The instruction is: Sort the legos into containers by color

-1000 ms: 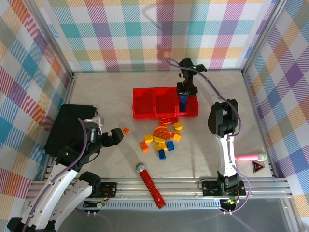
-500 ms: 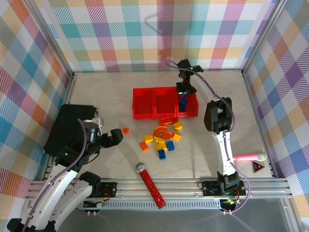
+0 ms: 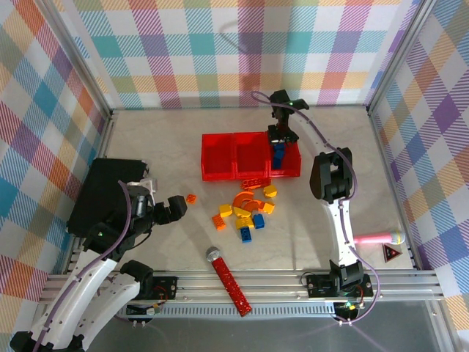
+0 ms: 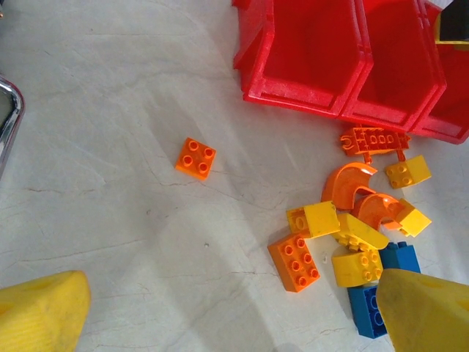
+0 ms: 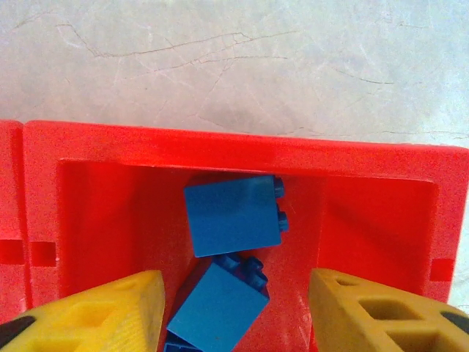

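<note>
Your right gripper [image 3: 279,147] hangs over the right-hand bin of the containers [image 3: 218,136], the three red bins joined in a row at the middle of the table. In the right wrist view its jaws stand parted and released, one yellow finger [image 5: 110,308] on each side of the blue bricks without clamping either. One blue brick [image 5: 233,214] lies against the far wall of that bin [image 5: 242,150]; a second blue brick [image 5: 218,302] sits tilted just near of it, between the fingers.

Your left gripper [image 3: 179,206] is well above the table on the near left, jaws spread wide and holding nothing. From its wrist camera you see a lone orange brick [image 4: 196,158] on the bare table to the left of the rest.

The other legos [image 3: 248,213] lie in a loose heap just near of the bins: yellow and orange bricks, two orange arches [image 4: 350,181] and blue ones at the near edge. The two bins to the left look empty in the left wrist view.

The black case [image 3: 102,194] sits at the left edge, the red studded stick [image 3: 231,282] near the front rail
</note>
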